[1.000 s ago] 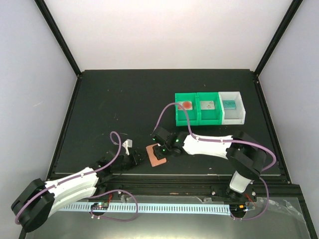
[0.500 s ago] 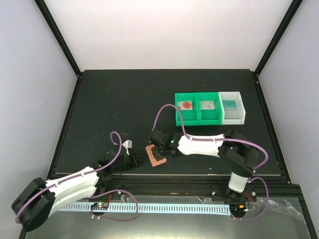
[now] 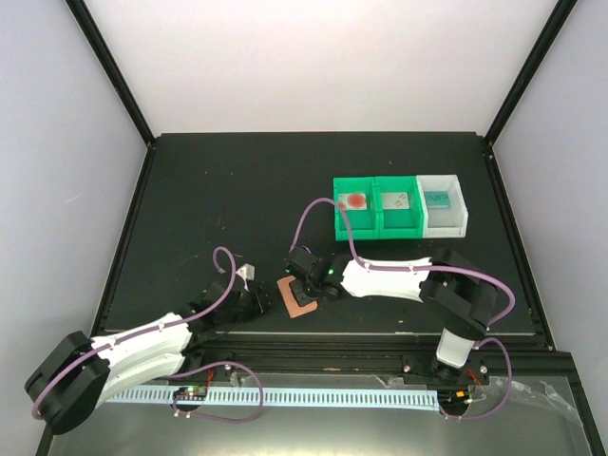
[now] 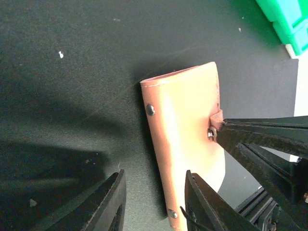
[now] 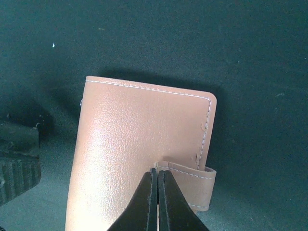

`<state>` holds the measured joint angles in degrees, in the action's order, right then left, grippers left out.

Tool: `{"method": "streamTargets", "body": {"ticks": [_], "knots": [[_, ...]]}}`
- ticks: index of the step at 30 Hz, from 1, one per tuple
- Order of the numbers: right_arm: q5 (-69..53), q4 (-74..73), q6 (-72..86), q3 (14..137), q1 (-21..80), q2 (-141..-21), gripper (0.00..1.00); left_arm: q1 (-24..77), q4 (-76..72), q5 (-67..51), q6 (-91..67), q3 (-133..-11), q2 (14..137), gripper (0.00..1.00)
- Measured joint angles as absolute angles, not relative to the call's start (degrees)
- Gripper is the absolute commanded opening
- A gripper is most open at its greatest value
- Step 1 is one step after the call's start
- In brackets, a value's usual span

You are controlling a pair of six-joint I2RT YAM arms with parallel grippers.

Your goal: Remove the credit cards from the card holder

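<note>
The salmon-pink card holder (image 3: 298,298) lies closed on the black table near the front edge, its snap tab (image 5: 202,185) wrapped over its right edge. My right gripper (image 5: 158,174) is shut, with its tips touching the free end of the tab; it also shows in the top view (image 3: 301,287). My left gripper (image 4: 155,204) is open, and the holder is not yet between its fingers. In the top view it (image 3: 267,302) is just left of the holder. A whitish card with a red mark (image 3: 353,201) lies in a green bin.
Two green bins (image 3: 377,224) and a white bin (image 3: 446,224) stand in a row behind the holder to the right, each with a card-like item inside. A raised black frame edges the table (image 3: 190,190).
My right arm has shifted slightly left over the holder. My left gripper has edged a little right toward the holder. The holder has stayed in place.
</note>
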<state>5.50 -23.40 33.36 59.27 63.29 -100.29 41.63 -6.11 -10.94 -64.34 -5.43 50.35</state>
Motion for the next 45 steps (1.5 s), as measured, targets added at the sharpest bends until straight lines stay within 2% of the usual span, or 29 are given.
{"method": "streamTargets", "body": {"ticks": [10, 12, 17, 21, 23, 30, 41, 45], "knots": [[4.4, -20.5, 34.0, 54.5, 63.3, -95.9, 0.01, 41.6, -8.5, -13.2, -63.7, -6.0, 52.7, 0.41], [3.9, -20.3, 34.7, 53.4, 63.3, -94.4, 0.01, 41.6, -8.6, -13.8, -63.2, -6.5, 53.1, 0.47], [3.4, -20.1, 36.3, 49.3, 63.3, -87.8, 0.01, 41.6, -7.5, -15.9, -61.3, -8.6, 53.3, 0.74], [3.4, -19.8, 37.7, 46.5, 63.3, -81.4, 0.01, 41.6, -4.2, -16.8, -58.3, -12.1, 52.9, 0.88], [3.4, -19.2, 38.2, 45.3, 63.3, -78.2, 0.01, 41.6, -1.8, -17.3, -56.2, -14.3, 52.5, 0.91], [3.3, -15.9, 39.5, 43.6, 63.3, -72.8, 0.01, 41.6, 5.4, -17.5, -49.8, -20.3, 51.7, 0.88], [0.8, -11.6, 41.1, 43.6, 63.3, -72.8, 0.01, 41.6, 8.6, -17.3, -48.2, -19.9, 51.7, 0.80], [0.9, -10.9, 41.5, 43.2, 63.3, -72.8, 0.01, 41.6, 8.2, -17.3, -48.4, -18.4, 51.7, 0.72]]}}
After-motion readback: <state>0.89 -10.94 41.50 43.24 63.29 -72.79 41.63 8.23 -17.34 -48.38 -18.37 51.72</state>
